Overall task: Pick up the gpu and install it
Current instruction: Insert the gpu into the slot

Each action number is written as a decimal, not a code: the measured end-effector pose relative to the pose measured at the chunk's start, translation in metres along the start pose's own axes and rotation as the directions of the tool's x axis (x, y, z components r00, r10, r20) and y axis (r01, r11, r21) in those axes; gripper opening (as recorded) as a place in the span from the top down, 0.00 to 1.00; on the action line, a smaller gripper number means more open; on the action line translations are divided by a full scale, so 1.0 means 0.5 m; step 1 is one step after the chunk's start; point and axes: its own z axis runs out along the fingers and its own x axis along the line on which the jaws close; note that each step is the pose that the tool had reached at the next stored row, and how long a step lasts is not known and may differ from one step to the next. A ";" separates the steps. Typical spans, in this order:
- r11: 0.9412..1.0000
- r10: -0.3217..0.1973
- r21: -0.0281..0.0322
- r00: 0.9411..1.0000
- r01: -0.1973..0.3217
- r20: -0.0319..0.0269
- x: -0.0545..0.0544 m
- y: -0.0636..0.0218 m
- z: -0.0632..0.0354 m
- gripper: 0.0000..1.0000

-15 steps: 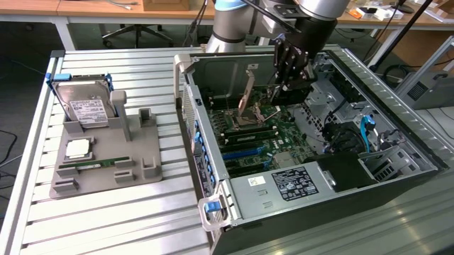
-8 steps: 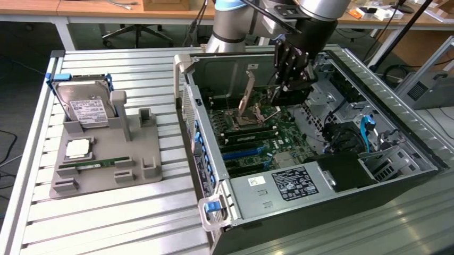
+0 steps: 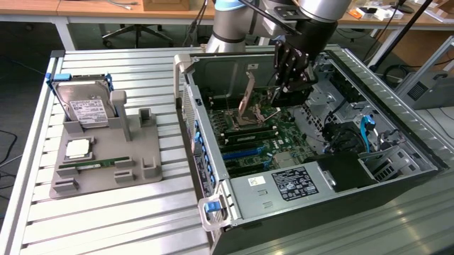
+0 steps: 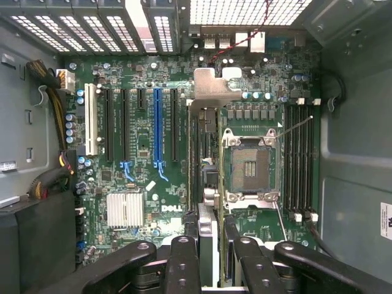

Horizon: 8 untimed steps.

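Presently, the hand (image 3: pixel 282 96) hangs inside the open computer case (image 3: pixel 312 212), above the motherboard (image 4: pixel 144 144). It is closed on the gpu (image 4: pixel 207 245), which the wrist view shows edge-on between the fingers (image 4: pixel 184 263). The card is over the board between the blue slot (image 4: pixel 157 122) and the CPU socket (image 4: pixel 248 166). At the exterior view's left, a grey holder (image 3: pixel 106 180) on the tabletop (image 3: pixel 106 226) carries a hard drive (image 3: pixel 85 109).

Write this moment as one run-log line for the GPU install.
gripper: shut on gpu | gpu: held edge-on | place: inside open computer case, above motherboard | install: not yet seated
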 end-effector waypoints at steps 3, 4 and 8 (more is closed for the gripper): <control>1.000 0.000 0.000 1.000 0.000 0.000 0.002 0.000 0.001 0.73; 1.000 0.000 0.000 1.000 0.000 0.000 0.003 0.000 0.001 0.73; 1.000 0.000 0.000 1.000 0.000 0.000 0.008 0.000 0.001 0.73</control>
